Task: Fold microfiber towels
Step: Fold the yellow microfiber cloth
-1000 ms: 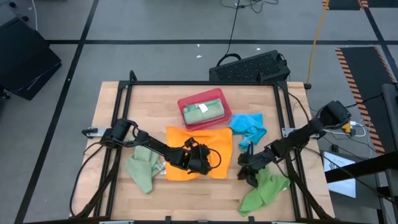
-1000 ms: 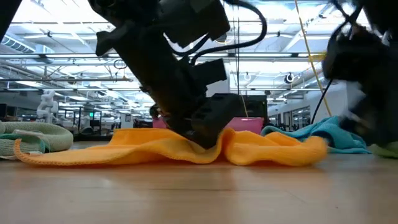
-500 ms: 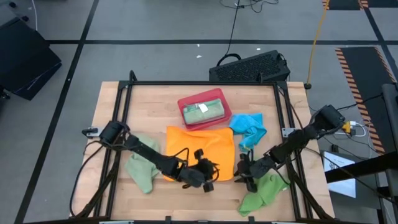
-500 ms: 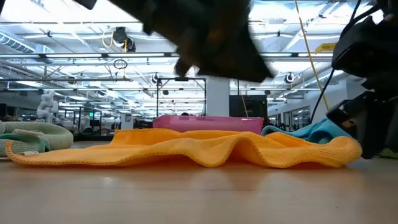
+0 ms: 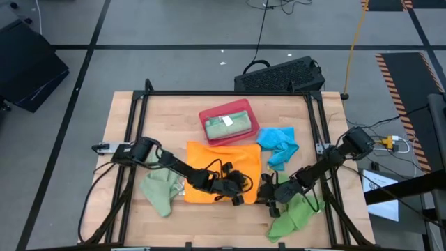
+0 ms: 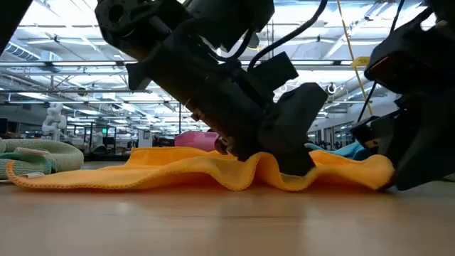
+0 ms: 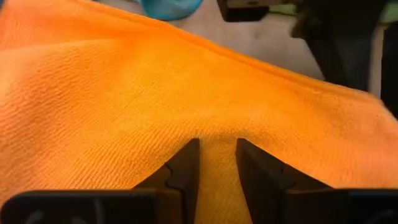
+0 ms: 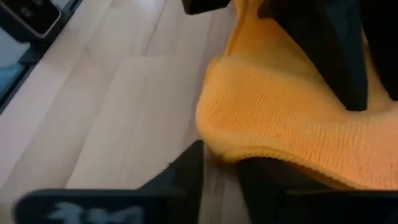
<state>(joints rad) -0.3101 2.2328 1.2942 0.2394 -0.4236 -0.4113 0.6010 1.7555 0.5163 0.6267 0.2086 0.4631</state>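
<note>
Two dark hands are working on the orange towel, which is lying spread out in the middle of the bench in the high view. It looks soft, light and floppy, so it is probably going to bend and wrinkle wherever it is pulled. Its best holding spots look like the edges and corners, because a pinch in the middle only makes a bump.

In the left wrist view, the left hand has its two fingers parted over the orange cloth, near the towel's lower edge in the high view. The right hand is sitting at the lower right corner of the towel. In the right wrist view that corner is curling over just above its fingers, which are close together, but whether they are really gripping it cannot be told.

Compared with half a second ago, the left hand is lower now and is pressing into the cloth again in the low view, where before it was lifted up. The right hand has slid in closer to the towel's corner.

Other towels are waiting around: a bright blue towel at the right, a bright green towel at the lower right, a sage green towel at the lower left, and one more folded in the red tray.
</note>
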